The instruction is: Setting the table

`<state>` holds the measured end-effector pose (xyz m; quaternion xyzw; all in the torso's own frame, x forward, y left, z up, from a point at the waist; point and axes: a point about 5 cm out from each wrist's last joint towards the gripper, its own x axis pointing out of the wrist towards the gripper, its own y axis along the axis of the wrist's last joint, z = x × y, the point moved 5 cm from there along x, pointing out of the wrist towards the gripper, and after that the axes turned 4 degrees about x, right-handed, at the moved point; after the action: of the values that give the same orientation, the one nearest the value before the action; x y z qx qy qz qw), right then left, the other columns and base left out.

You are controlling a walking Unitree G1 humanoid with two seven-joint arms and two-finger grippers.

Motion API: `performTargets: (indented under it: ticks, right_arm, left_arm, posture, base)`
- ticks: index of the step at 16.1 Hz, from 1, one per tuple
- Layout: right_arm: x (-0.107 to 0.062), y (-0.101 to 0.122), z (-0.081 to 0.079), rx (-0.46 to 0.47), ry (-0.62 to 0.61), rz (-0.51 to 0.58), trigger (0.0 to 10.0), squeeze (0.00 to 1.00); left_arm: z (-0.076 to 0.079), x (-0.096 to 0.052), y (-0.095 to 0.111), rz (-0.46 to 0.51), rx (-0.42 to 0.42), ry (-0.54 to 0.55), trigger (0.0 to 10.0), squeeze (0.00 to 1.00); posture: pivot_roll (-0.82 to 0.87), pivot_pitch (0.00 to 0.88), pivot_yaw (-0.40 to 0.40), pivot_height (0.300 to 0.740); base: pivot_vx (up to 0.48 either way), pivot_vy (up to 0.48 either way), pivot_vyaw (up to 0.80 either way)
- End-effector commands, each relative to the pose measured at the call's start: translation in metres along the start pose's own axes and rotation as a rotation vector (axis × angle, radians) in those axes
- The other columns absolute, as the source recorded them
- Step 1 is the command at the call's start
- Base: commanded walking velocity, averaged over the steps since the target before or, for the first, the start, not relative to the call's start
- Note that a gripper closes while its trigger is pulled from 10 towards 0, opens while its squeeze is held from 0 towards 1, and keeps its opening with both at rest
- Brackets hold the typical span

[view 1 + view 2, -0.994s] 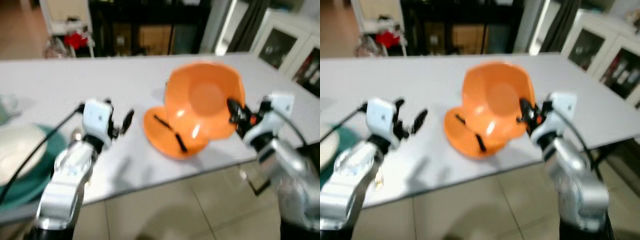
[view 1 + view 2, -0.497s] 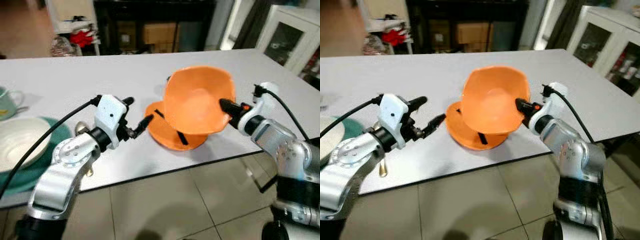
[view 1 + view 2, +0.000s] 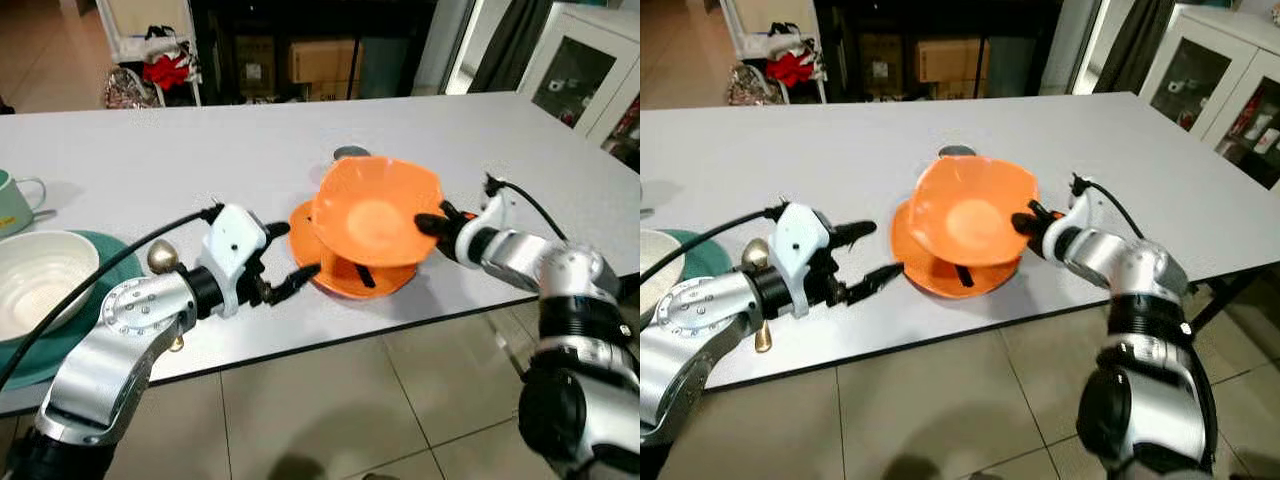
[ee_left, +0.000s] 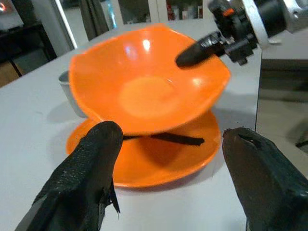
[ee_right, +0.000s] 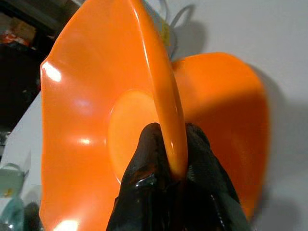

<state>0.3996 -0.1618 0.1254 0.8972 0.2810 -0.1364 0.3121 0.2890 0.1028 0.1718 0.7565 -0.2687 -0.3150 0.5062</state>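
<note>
Leftmost, on the white table: a pale green mug near the far left edge, and in front of it a white bowl sitting on a teal plate. Just right of the plate, a small brass-coloured round knob, partly hidden behind the left arm; what it is cannot be told.

Next, the left gripper: fingers spread wide, holding nothing, its lower tip close to the near-left rim of the orange plate. In the left wrist view both fingers frame the orange pieces with a wide gap between them.

Centre: orange plate flat on the table, a thin black stick lying across it. Above it, the orange bowl, tilted, its inside facing the robot, underside over the plate. A grey cup stands just behind.

Right: right gripper, clamped on the bowl's right rim, one finger on each face of the rim.
</note>
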Motion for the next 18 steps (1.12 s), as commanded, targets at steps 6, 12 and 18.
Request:
performTargets:
  ticks: [6,12,18]
  right_arm:
    - [0.012,0.002,0.001,0.073,-0.005,0.003,10.0,0.00]
    - [0.021,-0.015,0.021,0.121,-0.064,-0.024,10.0,0.65]
    - [0.020,-0.012,0.033,0.049,-0.116,0.014,10.0,0.84]
  left_arm:
    - [0.004,-0.003,-0.003,-0.028,0.019,-0.021,10.0,0.00]
    - [0.003,-0.002,-0.002,-0.030,0.028,-0.021,10.0,0.00]
    - [0.003,-0.002,0.000,-0.025,0.035,-0.016,10.0,0.00]
  posture:
    - [-0.11,0.000,-0.077,0.740]
    - [-0.11,0.000,-0.069,0.740]
    - [-0.10,0.000,-0.081,0.740]
  base:
    - [0.000,0.000,0.00]
    - [0.000,0.000,0.00]
    - [0.000,0.000,0.00]
